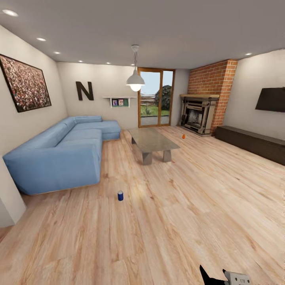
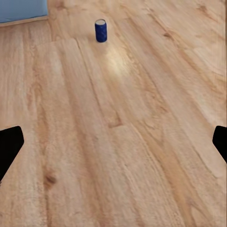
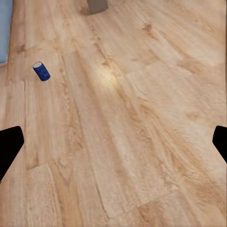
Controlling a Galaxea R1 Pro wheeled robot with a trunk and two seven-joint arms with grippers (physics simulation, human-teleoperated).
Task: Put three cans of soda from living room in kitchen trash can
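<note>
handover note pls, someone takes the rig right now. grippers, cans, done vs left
Left gripper: open, empty. Right gripper: open, empty.
Blue soda can: upright on the living-room floor, off the sofa's near corner.
Orange soda can: on the floor beyond the coffee table, near the fireplace.
Done: nothing picked up.
Left: find the third can, carry all three to the kitchen bin.

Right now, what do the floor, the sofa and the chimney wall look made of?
The floor looks like light wood planks: grain, knots and board seams show. The sofa seems to be matte light-blue fabric, soft-edged and without shine, though the weave is too fine to tell. The chimney wall reads as red brick, with mortar lines between courses.
</note>
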